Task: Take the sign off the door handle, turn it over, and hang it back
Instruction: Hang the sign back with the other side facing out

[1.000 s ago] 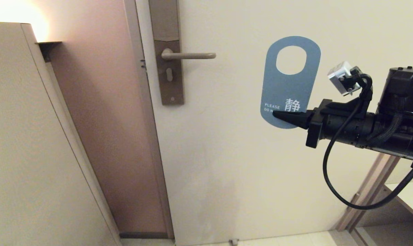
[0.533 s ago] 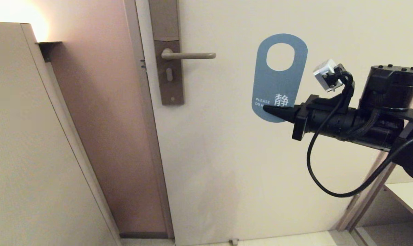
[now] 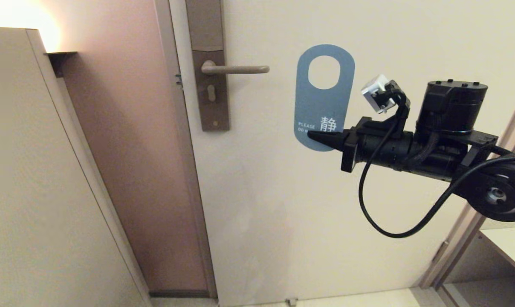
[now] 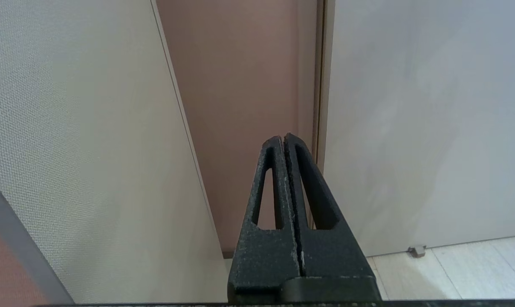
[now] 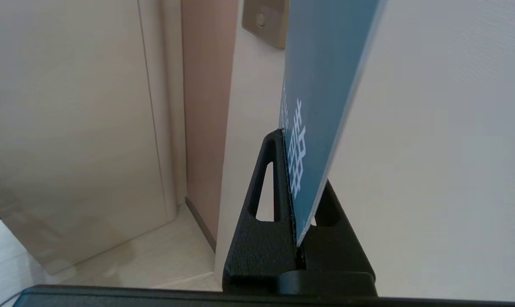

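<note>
The sign [image 3: 323,104] shows its blue face with white lettering and stands upright in front of the door, its oval hole on top. My right gripper [image 3: 315,136] is shut on the sign's lower end, the card pinched between the jaws [image 5: 300,170]. The door handle [image 3: 236,69] is a beige horizontal lever on a brown backplate [image 3: 209,85]; its free tip lies a short way left of the sign, about level with the hole. My left gripper [image 4: 283,140] is shut on nothing, low down and pointing at the door frame's foot.
A tall beige cabinet panel [image 3: 36,170] stands at the left, beside the brown wall strip [image 3: 125,149]. A shelf edge [image 3: 504,243] and door frame lie at the lower right. The pale door [image 3: 325,221] fills the middle.
My right arm has carried the sign leftward toward the handle's tip, keeping it upright. The left gripper shows no earlier view.
</note>
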You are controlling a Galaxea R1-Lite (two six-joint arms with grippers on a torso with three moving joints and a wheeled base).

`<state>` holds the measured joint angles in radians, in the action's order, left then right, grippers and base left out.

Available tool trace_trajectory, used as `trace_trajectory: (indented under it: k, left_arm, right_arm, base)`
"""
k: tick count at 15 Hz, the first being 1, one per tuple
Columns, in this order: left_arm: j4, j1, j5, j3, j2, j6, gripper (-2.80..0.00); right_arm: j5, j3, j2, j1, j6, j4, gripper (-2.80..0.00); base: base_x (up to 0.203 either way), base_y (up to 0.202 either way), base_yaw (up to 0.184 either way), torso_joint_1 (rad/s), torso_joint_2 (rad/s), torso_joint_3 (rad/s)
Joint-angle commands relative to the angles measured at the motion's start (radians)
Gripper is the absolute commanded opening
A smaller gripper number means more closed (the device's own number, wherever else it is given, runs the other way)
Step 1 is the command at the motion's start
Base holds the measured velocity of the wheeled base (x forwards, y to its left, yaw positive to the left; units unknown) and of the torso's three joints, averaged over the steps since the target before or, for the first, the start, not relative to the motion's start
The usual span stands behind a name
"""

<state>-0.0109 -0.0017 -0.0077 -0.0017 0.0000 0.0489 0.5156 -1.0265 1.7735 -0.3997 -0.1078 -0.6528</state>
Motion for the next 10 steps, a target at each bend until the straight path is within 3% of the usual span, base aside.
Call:
trace_trajectory:
  k: [1, 10]
  left_arm:
    - [0.000, 0.000, 0.000, 0.000, 0.002, 0.000, -2.80]
    - [0.000, 0.000, 0.000, 0.000, 0.002, 0.000, -2.80]
  right_arm:
    - [0.003, -0.017, 0.026, -0.009, -0.001, -0.004, -2.80]
    - [0.003, -0.052, 0.077, -0.019, 0.000, -0.018, -2.80]
  base:
    - [0.000, 0.000, 0.000, 0.000, 0.00, 0.000]
    - [0.000, 0.000, 0.000, 0.000, 0.00, 0.000]
